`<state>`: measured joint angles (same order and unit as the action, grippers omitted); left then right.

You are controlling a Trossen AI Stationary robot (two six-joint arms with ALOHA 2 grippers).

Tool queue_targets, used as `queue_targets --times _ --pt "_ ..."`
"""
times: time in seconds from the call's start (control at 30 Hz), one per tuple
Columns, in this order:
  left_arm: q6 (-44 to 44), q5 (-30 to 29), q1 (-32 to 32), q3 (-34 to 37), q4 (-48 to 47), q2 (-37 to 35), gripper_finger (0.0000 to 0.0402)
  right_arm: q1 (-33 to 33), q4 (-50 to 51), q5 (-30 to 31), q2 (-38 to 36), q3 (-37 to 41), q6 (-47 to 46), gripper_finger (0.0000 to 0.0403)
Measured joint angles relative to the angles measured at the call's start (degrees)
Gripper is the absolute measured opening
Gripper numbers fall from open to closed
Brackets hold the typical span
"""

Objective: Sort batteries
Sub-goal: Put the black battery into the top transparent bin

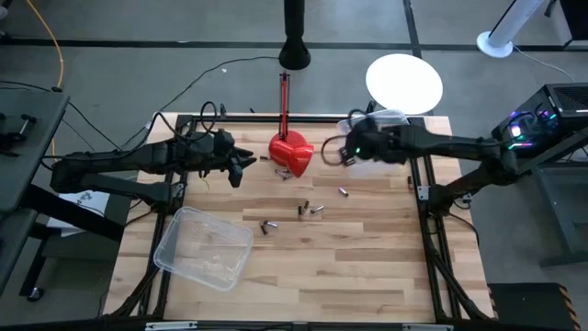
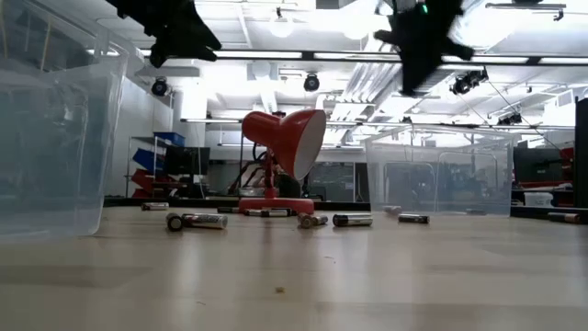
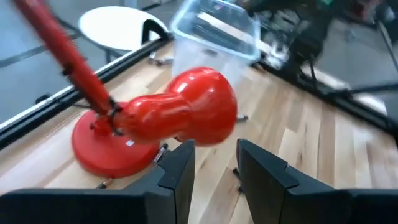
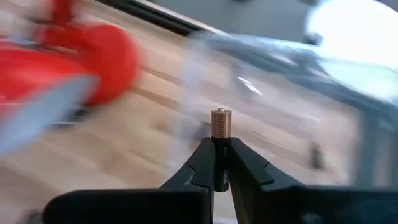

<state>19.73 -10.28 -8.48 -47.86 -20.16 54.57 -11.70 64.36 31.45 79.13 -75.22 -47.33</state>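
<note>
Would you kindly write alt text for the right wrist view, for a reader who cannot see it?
The right pincer is shut on a battery with a copper-coloured end, standing up between its two dark fingers above the wooden table. Beyond it lie a blurred red lamp and a clear plastic bin.

Batteries: one gripped, rest loose on the table or in a clear bin.
One copper-topped battery (image 4: 221, 127) is held upright in the right gripper (image 4: 221, 163); small dark/silvery batteries (image 1: 302, 211) are scattered lying flat mid-table.
</note>
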Motion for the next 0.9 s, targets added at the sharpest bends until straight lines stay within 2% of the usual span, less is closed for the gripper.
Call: queue_targets --times 0.1,0.2,0.4,0.5,0.63,0.7,0.8,0.9 --pt "-3.09 5.2 -0.19 0.0 2.12 3.0 0.0113 -3.73 0.39 -1.53 -1.34 3.34 2.47 0.0021" --pt "-4.02 8.27 0.07 0.0 1.92 6.54 0.0113 -6.47 -0.38 -3.31 -1.73 5.65 4.85 0.005" --pt "-3.94 8.63 1.43 -0.22 1.22 9.77 0.0113 -8.55 -2.58 -4.59 -1.75 6.67 8.56 0.0144" --pt "-3.96 8.19 1.49 -2.85 -3.62 8.78 0.0113 -8.19 -8.37 -9.8 -2.48 6.67 12.27 0.018" --pt "-4.53 8.0 1.47 -6.3 -11.97 5.72 0.0113 -3.64 -19.44 -24.31 -2.32 6.6 13.01 0.0194" --pt "-4.9 7.74 1.71 -6.36 -15.21 4.42 0.0113 0.37 -21.29 -28.98 -0.42 6.6 13.29 0.0194" --pt "-4.77 7.35 1.79 -6.29 -20.43 3.32 0.0113 6.56 -23.12 -32.69 4.14 6.62 11.92 0.0193" --pt "-3.79 7.24 1.78 -6.27 -23.31 2.99 0.0113 12.06 -28.34 -32.87 9.36 6.62 11.34 0.0193"
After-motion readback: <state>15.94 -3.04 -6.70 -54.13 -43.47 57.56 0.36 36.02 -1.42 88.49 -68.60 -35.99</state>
